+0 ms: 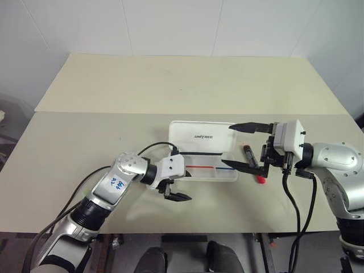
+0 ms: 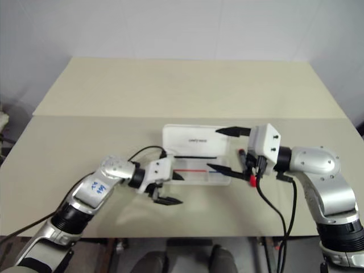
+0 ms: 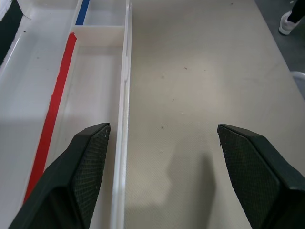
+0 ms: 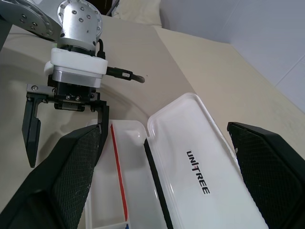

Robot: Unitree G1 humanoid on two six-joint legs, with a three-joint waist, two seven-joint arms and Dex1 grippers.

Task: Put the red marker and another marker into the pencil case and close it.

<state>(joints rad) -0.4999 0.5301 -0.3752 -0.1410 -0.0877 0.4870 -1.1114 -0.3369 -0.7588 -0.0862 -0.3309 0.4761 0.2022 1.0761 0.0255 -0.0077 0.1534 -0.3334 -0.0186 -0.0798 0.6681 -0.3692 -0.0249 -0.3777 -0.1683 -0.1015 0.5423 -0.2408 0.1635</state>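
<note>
Left gripper (image 1: 177, 190) wide, nothing in it, straddling the near wall at the case's 9 o'clock end. Right gripper (image 1: 243, 145) also wide and empty, hovering over the 3 o'clock end. Pencil case (image 1: 202, 135) sits open mid-table (image 1: 85, 148), lid flipped back toward 12. Red marker (image 1: 252, 164) lies on the table just past the case's 3 o'clock end. Looks light, stiff, slick barrel: pinch mid-barrel, across it.
</note>
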